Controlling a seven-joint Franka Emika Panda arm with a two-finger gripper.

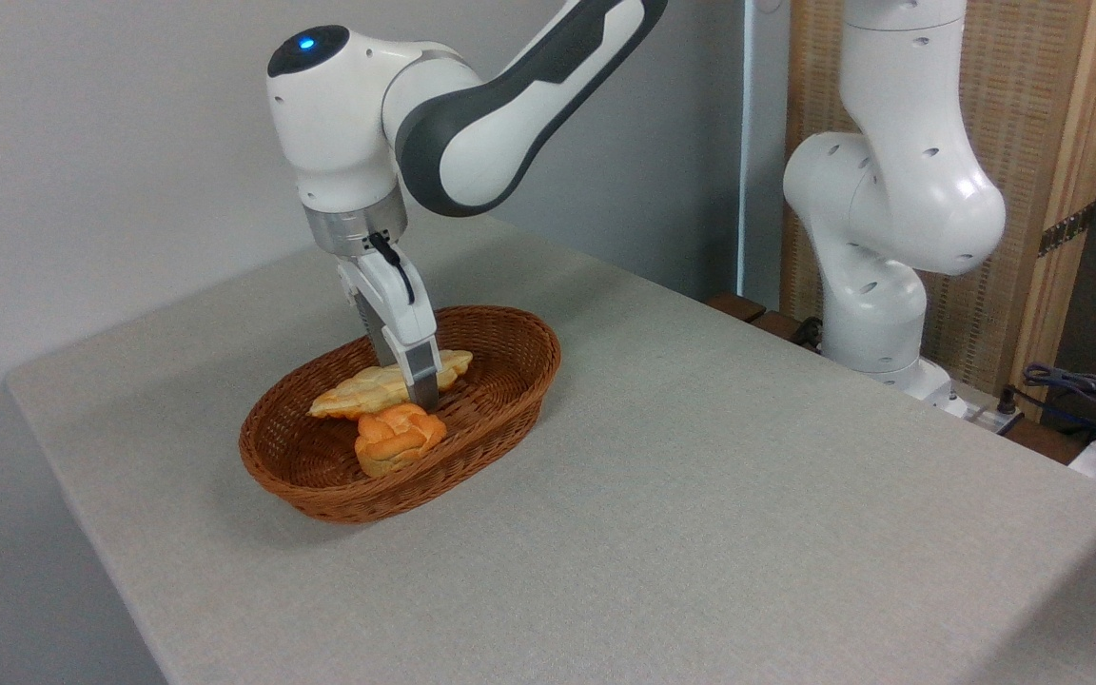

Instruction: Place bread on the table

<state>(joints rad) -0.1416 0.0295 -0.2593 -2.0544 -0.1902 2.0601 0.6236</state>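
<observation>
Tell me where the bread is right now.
The bread is inside the wicker basket at the table's left-centre, just behind the orange bun, with the gripper at its middle.

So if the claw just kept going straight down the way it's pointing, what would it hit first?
The claw points down at the long pale bread, which its fingers already seem to touch or straddle. Below that lies the wicker basket floor; the orange bun sits just in front, though depth is unclear.

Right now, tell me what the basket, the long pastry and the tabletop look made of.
Basket: brown woven wicker or rattan, visible weave, slight sheen. Long pastry: pale yellow, browned scalloped edges; real or replica unclear. Tabletop: light grey, finely speckled, matte, cloth-like covering.
</observation>
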